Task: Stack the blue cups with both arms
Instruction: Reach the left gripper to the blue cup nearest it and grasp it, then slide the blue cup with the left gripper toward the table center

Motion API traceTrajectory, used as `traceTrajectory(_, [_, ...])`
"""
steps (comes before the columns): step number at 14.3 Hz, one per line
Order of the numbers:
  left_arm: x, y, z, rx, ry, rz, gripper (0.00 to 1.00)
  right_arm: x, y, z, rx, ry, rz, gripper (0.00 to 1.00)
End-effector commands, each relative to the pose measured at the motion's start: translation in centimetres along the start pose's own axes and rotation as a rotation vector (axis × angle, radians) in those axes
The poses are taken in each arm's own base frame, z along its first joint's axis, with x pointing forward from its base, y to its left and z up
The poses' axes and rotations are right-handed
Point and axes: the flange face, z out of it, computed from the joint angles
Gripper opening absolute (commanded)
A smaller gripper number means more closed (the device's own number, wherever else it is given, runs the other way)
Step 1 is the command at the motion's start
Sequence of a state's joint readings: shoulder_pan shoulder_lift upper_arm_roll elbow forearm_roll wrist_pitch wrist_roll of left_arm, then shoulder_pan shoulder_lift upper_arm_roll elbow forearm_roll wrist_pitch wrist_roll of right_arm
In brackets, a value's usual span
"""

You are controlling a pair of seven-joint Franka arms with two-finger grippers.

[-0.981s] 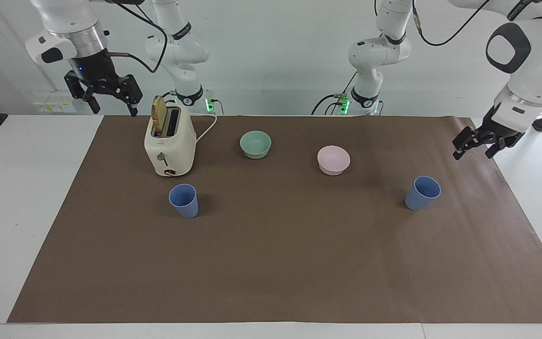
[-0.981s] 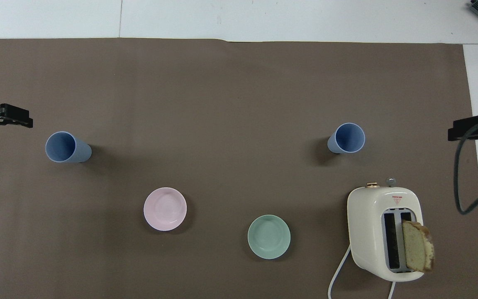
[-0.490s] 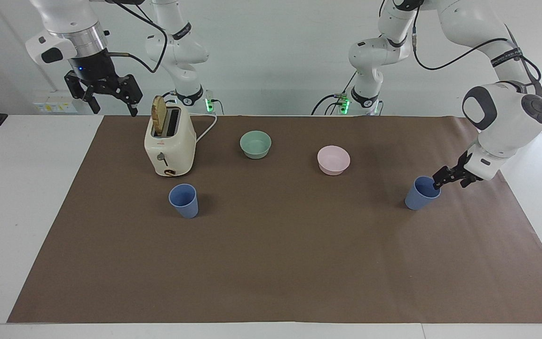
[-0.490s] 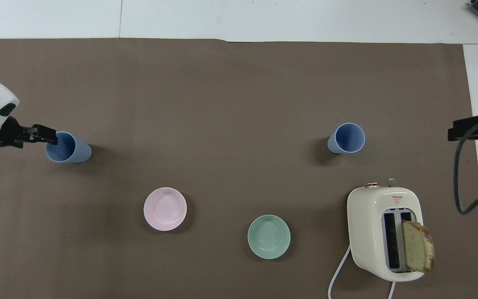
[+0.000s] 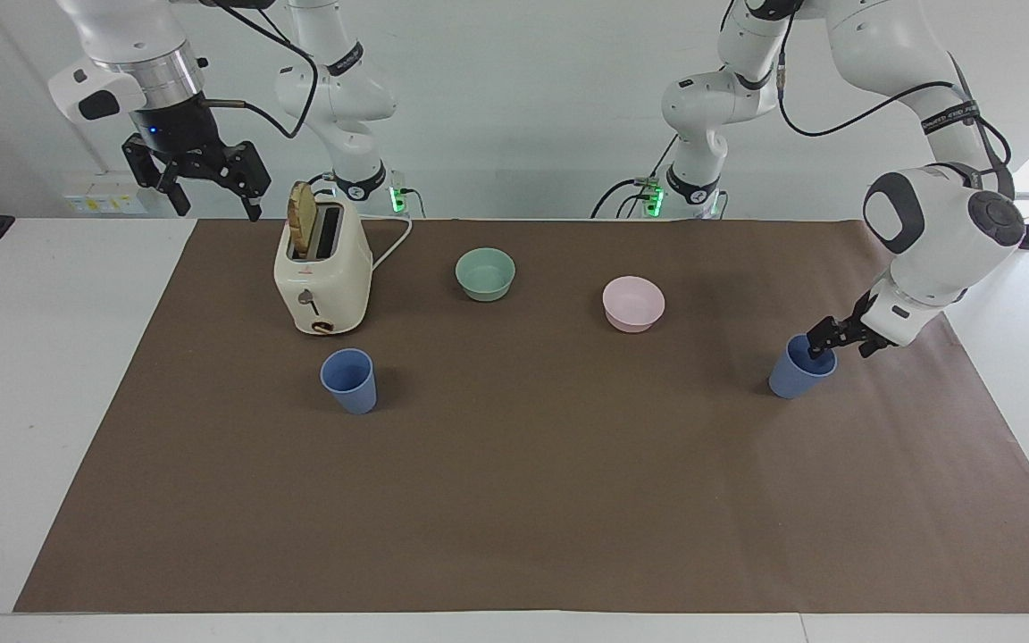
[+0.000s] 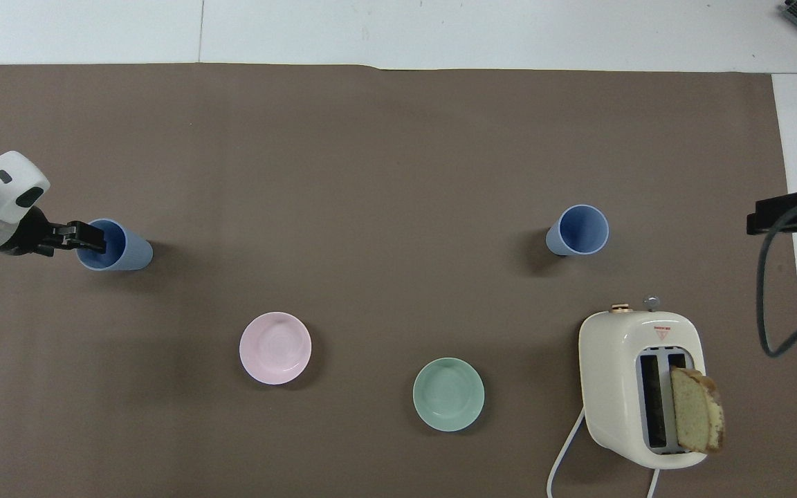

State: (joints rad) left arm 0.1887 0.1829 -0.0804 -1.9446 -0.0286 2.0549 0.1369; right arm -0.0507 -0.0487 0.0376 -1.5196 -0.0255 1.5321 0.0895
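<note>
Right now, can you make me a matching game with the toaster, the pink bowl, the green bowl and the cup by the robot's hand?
Things:
1. toaster
2. pink bowl
3. green bowl
4. cup at the left gripper

Clues:
A. sits between the toaster and the pink bowl
B. a gripper is at its rim
C. has a slice of bread sticking up
D. sits between the green bowl and that cup

Pairs: 1-C, 2-D, 3-A, 4-B

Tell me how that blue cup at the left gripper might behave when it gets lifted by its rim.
The blue cup looks like thin plastic, so probably light and fairly stiff. It is tall and narrow, so a sideways nudge from the left gripper at its rim could tip it. Its matte wall likely grips acceptably.
</note>
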Motion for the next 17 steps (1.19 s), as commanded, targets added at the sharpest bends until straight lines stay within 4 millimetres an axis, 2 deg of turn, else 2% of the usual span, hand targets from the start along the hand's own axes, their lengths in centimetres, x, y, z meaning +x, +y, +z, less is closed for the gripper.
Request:
traceTrajectory(1, [-0.7, 0.0, -0.4, -0.014, 0.026, -0.001, 0.7, -0.7, 0.2, -0.2, 0.003, 0.003, -0.009, 1.0])
traceTrajectory(8, [-0.4, 0.1, -0.7, -0.019, 0.033, -0.004, 0.27, -0.7, 0.2, -0.2, 0.003, 0.003, -0.011, 1.0])
traceTrajectory(10, [-0.4, 0.2, -0.7, -0.019, 0.034, -0.013, 0.0, -0.7, 0.2, -0.1, 0.003, 0.001, -0.009, 1.0])
traceTrajectory(14, [-0.1, 0.3, -1.1, -0.018, 0.042, -0.016, 0.0, -0.7, 0.2, -0.2, 0.003, 0.003, -0.009, 1.0])
traceTrajectory(16, [0.7, 0.3, -3.1, -0.029, 0.048, -0.021, 0.0, -0.7, 0.2, -0.1, 0.003, 0.001, -0.009, 1.0])
traceTrajectory(17, [1.1, 0.7, -4.8, -0.058, 0.051, -0.03, 0.0, -0.7, 0.2, -0.1, 0.003, 0.001, -0.011, 1.0])
